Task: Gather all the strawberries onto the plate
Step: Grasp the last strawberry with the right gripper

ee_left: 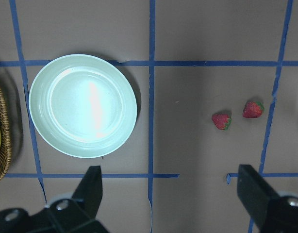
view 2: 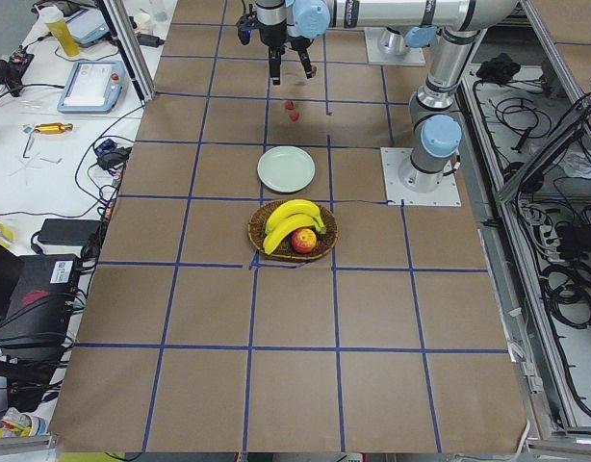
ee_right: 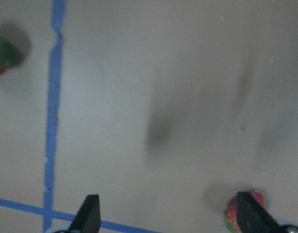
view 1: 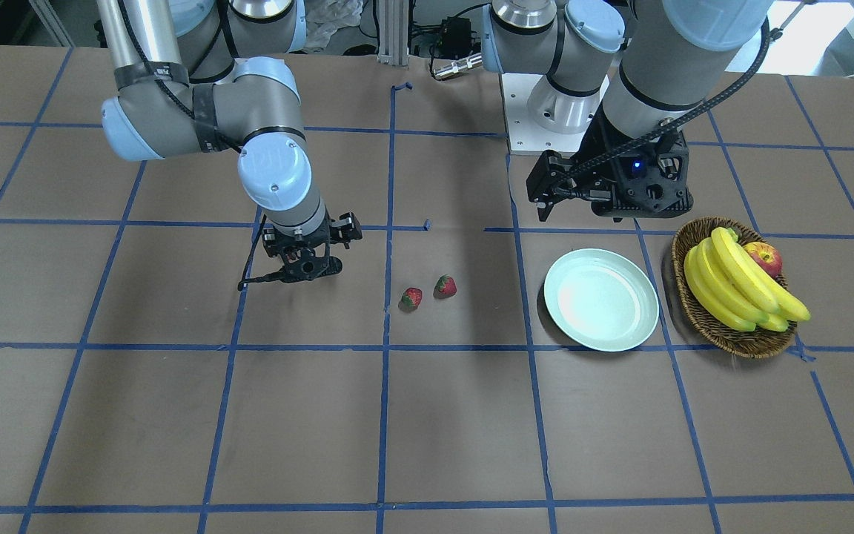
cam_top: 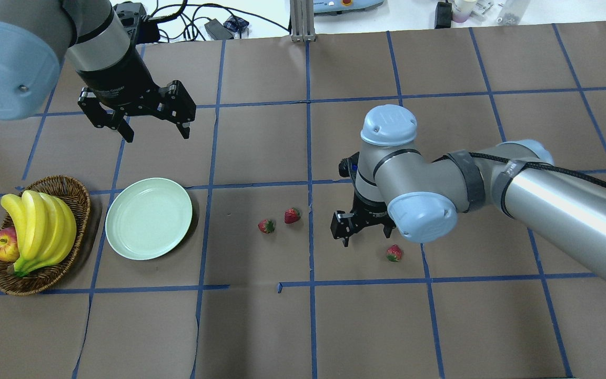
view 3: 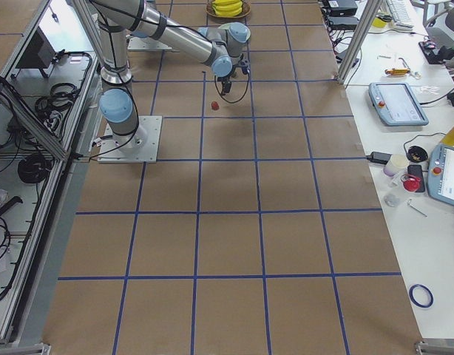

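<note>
Two strawberries (cam_top: 266,226) (cam_top: 292,215) lie close together mid-table, right of the pale green plate (cam_top: 148,218); they show in the front view (view 1: 411,299) (view 1: 445,286) and the left wrist view (ee_left: 221,120) (ee_left: 253,109). A third strawberry (cam_top: 394,253) lies apart, just beside my right gripper (cam_top: 358,234). That gripper is open and low over the table; in its wrist view the strawberry (ee_right: 234,216) sits by one finger (ee_right: 251,213). My left gripper (cam_top: 155,134) is open, empty and raised beyond the plate (ee_left: 83,105). The plate holds nothing.
A brown wicker basket (cam_top: 74,185) with bananas (cam_top: 40,229) and an apple (cam_top: 3,245) stands left of the plate. Blue tape lines grid the brown table. The right arm's elbow and forearm (cam_top: 545,189) stretch across the right half.
</note>
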You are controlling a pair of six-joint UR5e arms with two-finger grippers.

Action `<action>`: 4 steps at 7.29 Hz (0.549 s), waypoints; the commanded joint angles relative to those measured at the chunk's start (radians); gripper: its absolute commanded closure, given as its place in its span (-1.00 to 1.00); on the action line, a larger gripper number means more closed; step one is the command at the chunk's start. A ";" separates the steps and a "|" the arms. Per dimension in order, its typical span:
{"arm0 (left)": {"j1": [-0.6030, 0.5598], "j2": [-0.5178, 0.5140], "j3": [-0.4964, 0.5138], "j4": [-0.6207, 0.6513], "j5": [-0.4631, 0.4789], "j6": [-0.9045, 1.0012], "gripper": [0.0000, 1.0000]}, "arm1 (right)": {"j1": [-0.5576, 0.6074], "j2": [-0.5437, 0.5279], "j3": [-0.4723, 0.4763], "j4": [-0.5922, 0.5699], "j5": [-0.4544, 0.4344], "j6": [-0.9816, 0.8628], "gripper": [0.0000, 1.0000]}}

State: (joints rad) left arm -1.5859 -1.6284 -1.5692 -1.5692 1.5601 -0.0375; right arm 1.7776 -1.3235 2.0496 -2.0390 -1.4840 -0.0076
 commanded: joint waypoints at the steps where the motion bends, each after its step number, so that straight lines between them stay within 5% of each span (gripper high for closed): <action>1: -0.003 0.004 -0.021 0.017 0.001 0.001 -1.00 | -0.046 -0.005 0.049 -0.009 -0.010 -0.023 -1.00; 2: -0.003 0.005 -0.022 0.018 0.002 -0.001 -1.00 | -0.046 -0.002 0.046 -0.009 -0.018 -0.023 -0.93; 3: -0.003 0.005 -0.022 0.020 0.002 0.001 -1.00 | -0.044 0.003 0.047 -0.012 -0.028 -0.022 -0.19; 4: -0.003 0.005 -0.020 0.020 0.000 0.001 -1.00 | -0.044 0.019 0.050 -0.038 -0.039 -0.022 0.25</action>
State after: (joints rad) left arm -1.5891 -1.6234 -1.5896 -1.5507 1.5612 -0.0372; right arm 1.7338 -1.3189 2.0970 -2.0558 -1.5101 -0.0296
